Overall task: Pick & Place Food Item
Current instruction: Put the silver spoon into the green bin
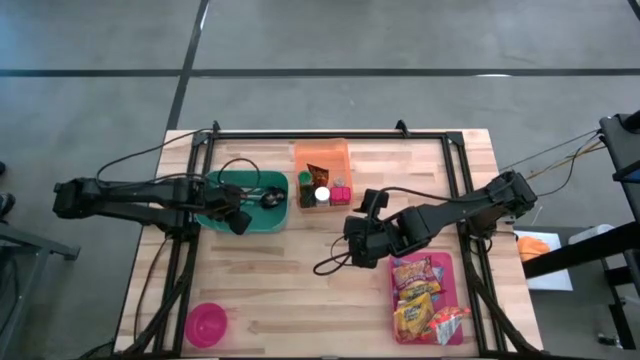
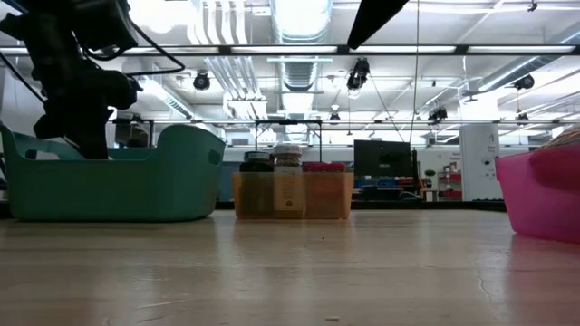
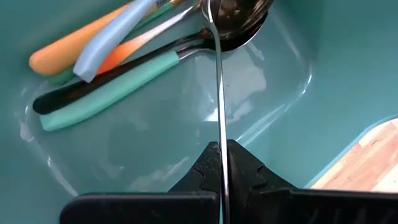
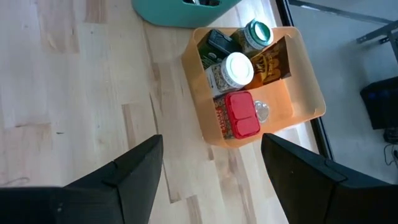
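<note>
My left gripper (image 1: 240,215) reaches down into the teal bin (image 1: 283,190) and is shut on a metal spoon (image 3: 219,81). The spoon's bowl (image 3: 239,17) lies among several coloured-handled utensils (image 3: 106,87) on the bin's floor. My right gripper (image 1: 355,245) hangs open over bare wood at mid-table, touching nothing. In its wrist view the orange bin (image 4: 311,93) stands ahead with jars (image 4: 236,68) and a red box (image 4: 241,115). Snack packets (image 1: 420,300) lie on a pink tray (image 1: 452,268). My left gripper pinches the spoon's thin metal handle (image 3: 222,146) between its two shut fingers, near the handle's free end. The fingers come steeply from above and lie along the handle. The spoon runs away from the fingers toward the bin's floor, its bowl by the other utensils' heads.
A pink bowl (image 1: 205,325) sits near the front left corner. The teal bin (image 2: 118,186) and orange bin (image 2: 292,195) stand side by side at the back. A dark frame (image 1: 330,133) runs around the table top. Bare wood lies between bowl and tray.
</note>
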You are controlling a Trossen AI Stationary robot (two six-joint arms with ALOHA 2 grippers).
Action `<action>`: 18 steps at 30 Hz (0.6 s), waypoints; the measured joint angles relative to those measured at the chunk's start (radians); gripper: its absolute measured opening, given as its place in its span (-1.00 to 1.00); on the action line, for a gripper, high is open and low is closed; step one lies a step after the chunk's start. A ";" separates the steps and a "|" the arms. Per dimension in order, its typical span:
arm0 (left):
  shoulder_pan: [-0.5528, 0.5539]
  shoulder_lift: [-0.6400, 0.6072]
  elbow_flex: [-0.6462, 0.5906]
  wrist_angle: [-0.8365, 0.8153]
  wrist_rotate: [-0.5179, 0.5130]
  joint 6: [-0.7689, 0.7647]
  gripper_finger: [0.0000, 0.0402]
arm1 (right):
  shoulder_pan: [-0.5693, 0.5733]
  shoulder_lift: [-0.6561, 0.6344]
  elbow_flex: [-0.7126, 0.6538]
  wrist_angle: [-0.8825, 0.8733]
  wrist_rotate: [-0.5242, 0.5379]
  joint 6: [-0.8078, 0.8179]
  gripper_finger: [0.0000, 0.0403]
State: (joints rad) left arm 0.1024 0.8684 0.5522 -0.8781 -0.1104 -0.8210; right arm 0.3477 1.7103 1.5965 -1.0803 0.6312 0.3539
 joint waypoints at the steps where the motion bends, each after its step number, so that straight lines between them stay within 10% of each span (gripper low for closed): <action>1: 0.000 0.000 -0.002 -0.001 0.002 -0.004 -1.00 | 0.000 0.000 -0.002 0.000 0.000 0.006 0.34; 18: 0.002 0.170 0.005 -0.005 0.007 -0.032 -0.84 | 0.003 0.000 -0.073 0.009 -0.005 0.040 0.34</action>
State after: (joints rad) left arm 0.1047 1.0386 0.5572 -0.8827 -0.1035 -0.8534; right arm 0.3506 1.7103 1.5238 -1.0713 0.6259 0.3937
